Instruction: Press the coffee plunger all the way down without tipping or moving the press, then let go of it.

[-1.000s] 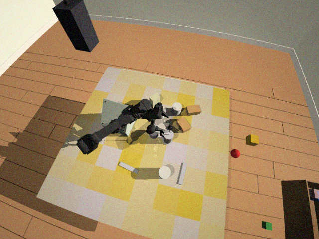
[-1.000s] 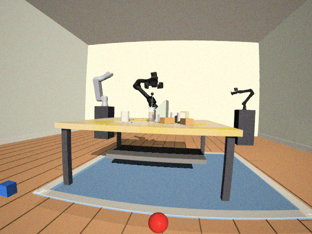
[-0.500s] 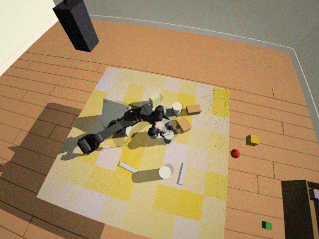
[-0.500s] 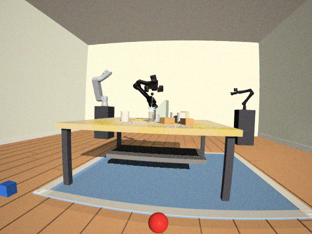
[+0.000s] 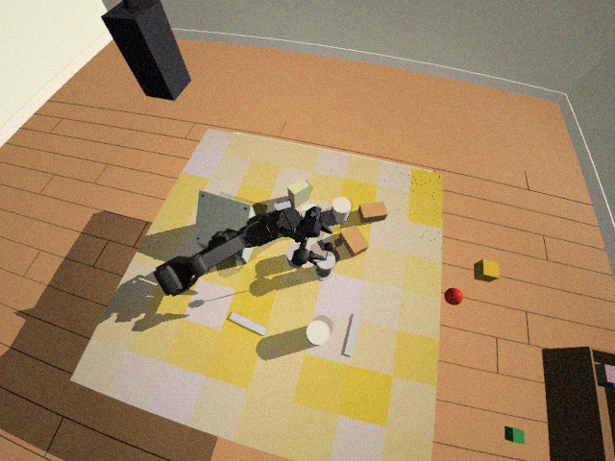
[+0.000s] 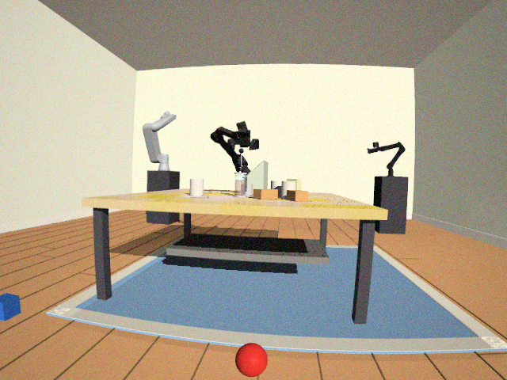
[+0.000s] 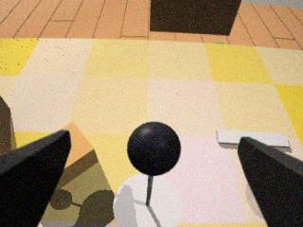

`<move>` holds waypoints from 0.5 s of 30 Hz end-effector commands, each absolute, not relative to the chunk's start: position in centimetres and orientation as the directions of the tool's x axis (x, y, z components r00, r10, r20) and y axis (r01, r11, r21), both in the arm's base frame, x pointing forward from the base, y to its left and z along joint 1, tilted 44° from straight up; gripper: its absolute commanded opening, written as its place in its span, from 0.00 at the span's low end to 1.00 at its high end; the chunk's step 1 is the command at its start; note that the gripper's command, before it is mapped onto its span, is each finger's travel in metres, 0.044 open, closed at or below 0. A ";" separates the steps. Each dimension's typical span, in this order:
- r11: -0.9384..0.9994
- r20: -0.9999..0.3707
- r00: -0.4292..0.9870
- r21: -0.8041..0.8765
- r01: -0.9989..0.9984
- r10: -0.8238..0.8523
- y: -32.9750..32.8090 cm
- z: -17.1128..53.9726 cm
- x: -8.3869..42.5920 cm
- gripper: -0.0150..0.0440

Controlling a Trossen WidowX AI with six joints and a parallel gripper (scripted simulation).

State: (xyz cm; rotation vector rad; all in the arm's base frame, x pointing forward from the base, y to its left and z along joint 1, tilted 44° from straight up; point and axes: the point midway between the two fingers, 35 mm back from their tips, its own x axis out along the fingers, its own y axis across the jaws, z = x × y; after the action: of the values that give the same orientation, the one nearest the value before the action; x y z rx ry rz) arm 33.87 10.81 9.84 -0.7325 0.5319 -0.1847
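The gripper hangs wide open and empty above the plunger knob, fingers straddling it, probably lining up to press straight down without tipping the coffee press, which stands near the table's middle. Two brown blocks and a white cylinder crowd the far-edge side.

I work in a bare test room, more lab than home. Plain walls and a plank floor enclose one table with a checkered top, standing on a blue mat. Two other arms sit on dark pedestals beside it. Blocks, white cylinders and a red ball lie about as props.
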 end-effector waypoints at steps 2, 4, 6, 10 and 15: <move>0.730 -0.399 0.852 -0.683 -0.029 -0.340 10.5 9.4 34.5 1.00; 0.730 -0.399 0.852 -0.683 -0.029 -0.340 10.4 9.4 34.5 1.00; 0.730 -0.399 0.852 -0.683 -0.029 -0.340 10.4 9.4 34.5 0.91; 0.730 -0.399 0.852 -0.683 -0.029 -0.340 10.4 9.4 34.5 0.73; 0.730 -0.399 0.852 -0.683 -0.029 -0.340 10.4 9.4 34.5 0.51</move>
State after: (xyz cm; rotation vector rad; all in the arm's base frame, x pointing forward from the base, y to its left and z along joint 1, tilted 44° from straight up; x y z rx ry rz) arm 34.51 10.41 9.45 -0.7350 0.5325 -0.1865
